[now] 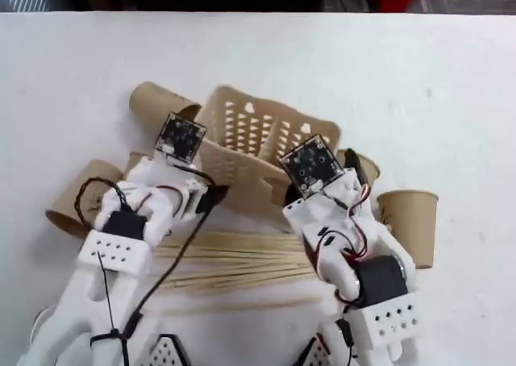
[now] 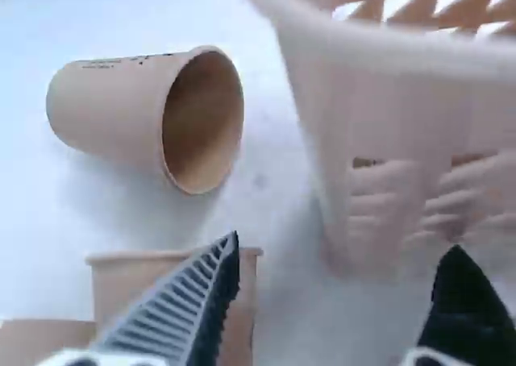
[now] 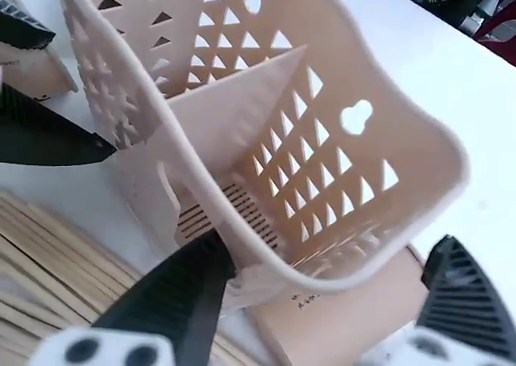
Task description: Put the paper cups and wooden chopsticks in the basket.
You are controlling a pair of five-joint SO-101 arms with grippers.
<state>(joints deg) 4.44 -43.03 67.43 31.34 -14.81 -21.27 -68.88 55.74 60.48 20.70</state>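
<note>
The beige lattice basket point(image 1: 258, 136) sits mid-table and looks tilted. My left gripper point(image 2: 330, 301) is open at its left corner, the basket wall point(image 2: 403, 140) just ahead of the jaws. One paper cup point(image 2: 153, 116) lies on its side beyond; another point(image 2: 161, 289) lies behind my left finger. My right gripper point(image 3: 322, 297) is open, its jaws straddling the basket's near rim point(image 3: 266, 265). A cup point(image 3: 347, 326) lies under that corner. Wooden chopsticks point(image 1: 234, 261) lie in a pile between the arms.
More cups lie around the basket: far left point(image 1: 81, 197), back left point(image 1: 157, 104) and right point(image 1: 411, 225). The left gripper's black fingers point(image 3: 40, 132) show beside the basket in the right wrist view. Open white table lies behind and to the right.
</note>
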